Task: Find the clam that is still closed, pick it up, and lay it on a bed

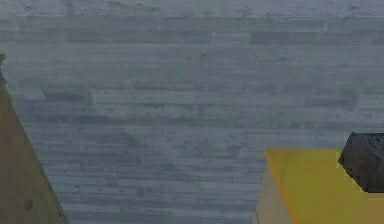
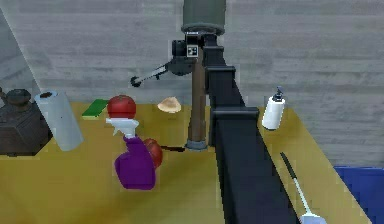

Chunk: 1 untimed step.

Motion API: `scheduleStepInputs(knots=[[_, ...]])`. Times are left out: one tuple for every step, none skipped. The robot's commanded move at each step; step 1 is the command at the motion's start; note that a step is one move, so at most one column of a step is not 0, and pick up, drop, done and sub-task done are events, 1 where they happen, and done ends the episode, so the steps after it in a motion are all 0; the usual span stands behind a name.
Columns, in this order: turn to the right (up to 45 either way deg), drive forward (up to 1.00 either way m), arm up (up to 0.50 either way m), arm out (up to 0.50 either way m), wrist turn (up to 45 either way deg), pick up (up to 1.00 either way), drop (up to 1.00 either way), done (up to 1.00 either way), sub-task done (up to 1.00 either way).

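Observation:
A pale tan, rounded shell-like thing (image 2: 170,103), which may be the clam, lies on the yellow table (image 2: 70,185) near its far edge. My arm rises as a dark bar from the arm side view's bottom. Its gripper (image 2: 140,78) points left, above the table's far part, higher in the picture than the tan thing and a red round fruit (image 2: 122,104). Only grey wall shows behind the fingers (image 2: 150,74), so the gripper holds nothing.
On the table stand a purple spray bottle (image 2: 133,160), a paper towel roll (image 2: 60,120), a green sponge (image 2: 95,108), a dark pot (image 2: 15,122), a brown post (image 2: 197,110), a white bottle (image 2: 274,110) and a long utensil (image 2: 296,185). The forward view faces a grey wall (image 1: 190,90) with the table's corner (image 1: 315,185).

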Motion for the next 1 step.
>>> scheduleStepInputs(knots=[[0.0,0.00,0.00,0.00,24.0,0.00,0.00,0.00,0.00]])
